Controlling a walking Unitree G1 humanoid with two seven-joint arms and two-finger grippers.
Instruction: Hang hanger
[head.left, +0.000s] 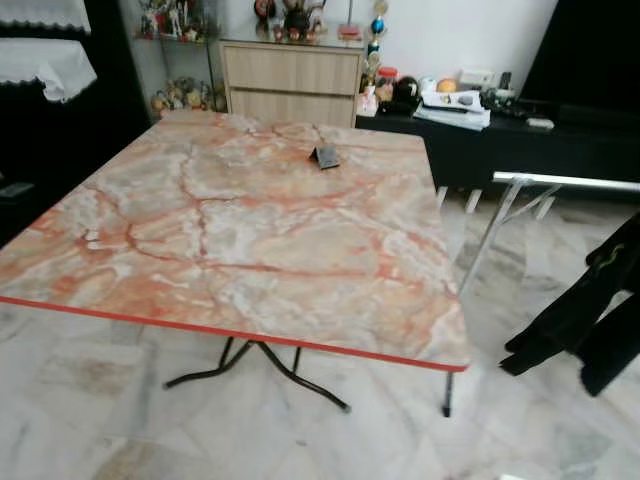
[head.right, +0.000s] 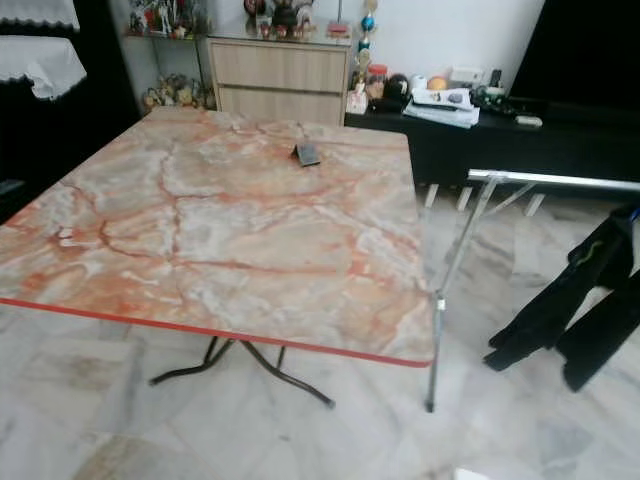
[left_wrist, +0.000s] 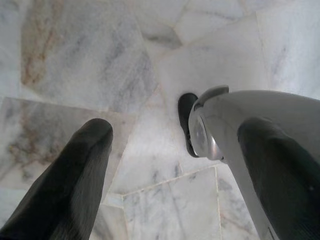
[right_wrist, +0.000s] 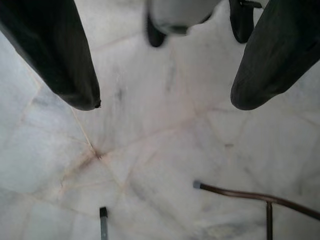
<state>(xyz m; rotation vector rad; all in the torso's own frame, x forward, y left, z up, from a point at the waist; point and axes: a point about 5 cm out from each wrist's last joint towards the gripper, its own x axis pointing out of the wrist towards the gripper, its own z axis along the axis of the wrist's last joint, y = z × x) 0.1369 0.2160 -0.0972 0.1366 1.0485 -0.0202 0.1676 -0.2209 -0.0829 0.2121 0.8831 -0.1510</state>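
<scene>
You faced a marble-patterned desk (head.left: 230, 230) with one small dark object (head.left: 326, 156) lying on its far part. To your right stood a metal drying rack (head.right: 545, 180), its top rail bare at the near end, with a dark garment (head.right: 570, 310) hanging below it further along. No hanger could be made out — whether one sat inside that garment, you could not tell. Both arms hung idle above the marble floor (left_wrist: 150, 65): the left tool (left_wrist: 175, 165) had its fingers spread with nothing between them, and the right tool (right_wrist: 165, 80) was likewise parted and empty. A hanger would likely be light, stiff and somewhat slippery; you would probably do best to pinch it at the neck, just under the hook, so that the hook stayed free to catch the rail.
</scene>
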